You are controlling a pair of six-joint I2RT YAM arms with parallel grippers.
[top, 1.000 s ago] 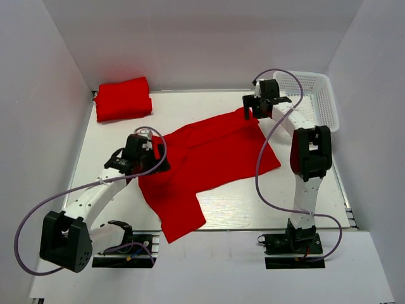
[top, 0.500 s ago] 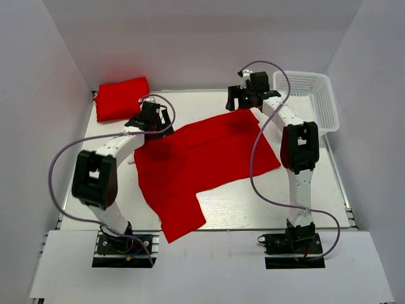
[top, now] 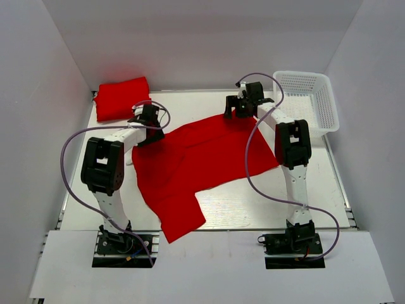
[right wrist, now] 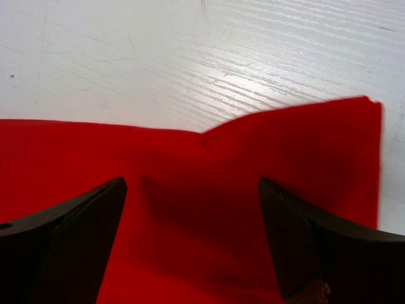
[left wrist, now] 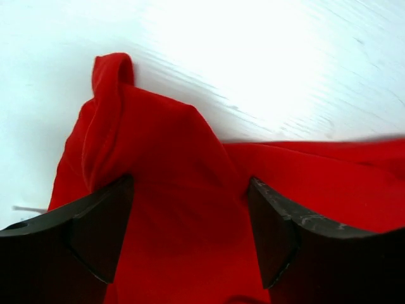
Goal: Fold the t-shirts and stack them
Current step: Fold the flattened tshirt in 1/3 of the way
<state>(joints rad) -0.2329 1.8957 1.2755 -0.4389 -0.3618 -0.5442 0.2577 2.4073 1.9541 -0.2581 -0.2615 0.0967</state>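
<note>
White table [top: 253,202], white walls [top: 190,38] on three sides.

Top view: two red shirts. One folded shirt [top: 123,98] in the far-left corner. One spread shirt [top: 202,158] mid-table, lying flat and skewed, one sleeve toward the near edge. One white basket [top: 310,101] at the far right. Two arms, both reaching to the spread shirt's far edge: left gripper [top: 147,120] at its far-left corner, right gripper [top: 237,107] at its far-right corner. The folded shirt lies apart from both.

Left wrist view: two fingers [left wrist: 88,234] set wide apart. A bunched, upstanding fold of the spread shirt's corner sits between them, not pinched. Bare table beyond.

Right wrist view: two fingers [right wrist: 76,234] wide apart above flat red cloth. The shirt's edge runs across just ahead of the tips, its corner at upper right. Nothing gripped.
</note>
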